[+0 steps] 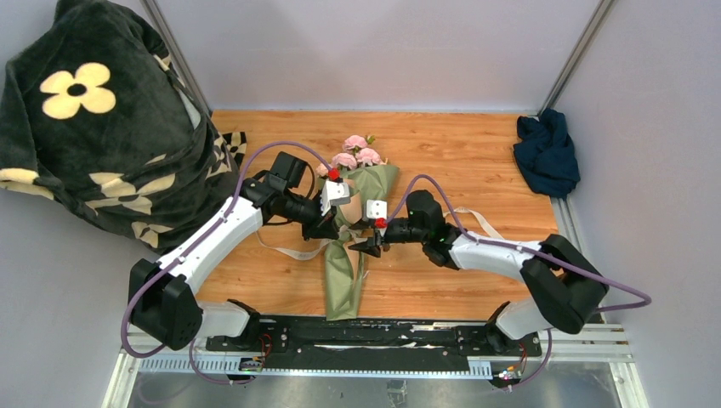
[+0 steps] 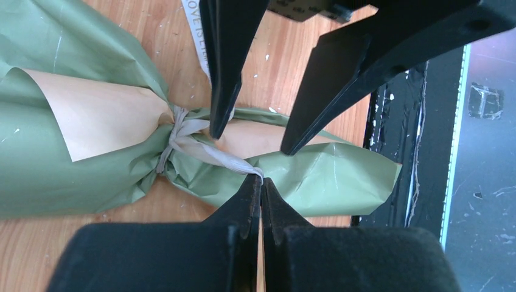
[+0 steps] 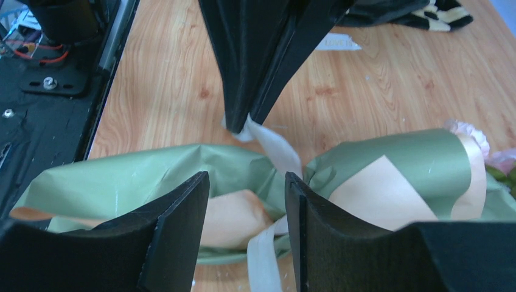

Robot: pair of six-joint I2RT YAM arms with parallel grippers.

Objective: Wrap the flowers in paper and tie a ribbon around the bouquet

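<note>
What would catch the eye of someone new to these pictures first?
The bouquet, pink flowers in olive-green paper, lies in the middle of the table between both arms. The left gripper is shut on the cream ribbon wrapped round its waist; the right gripper stands open above it. A black blanket with cream flower prints is heaped at far left.

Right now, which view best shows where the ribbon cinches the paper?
Left wrist: the ribbon visibly bunches the paper, one strand running into the shut left tool. Right wrist shows only strands. Top external shows only tails on the table; the cinch is hidden.
</note>
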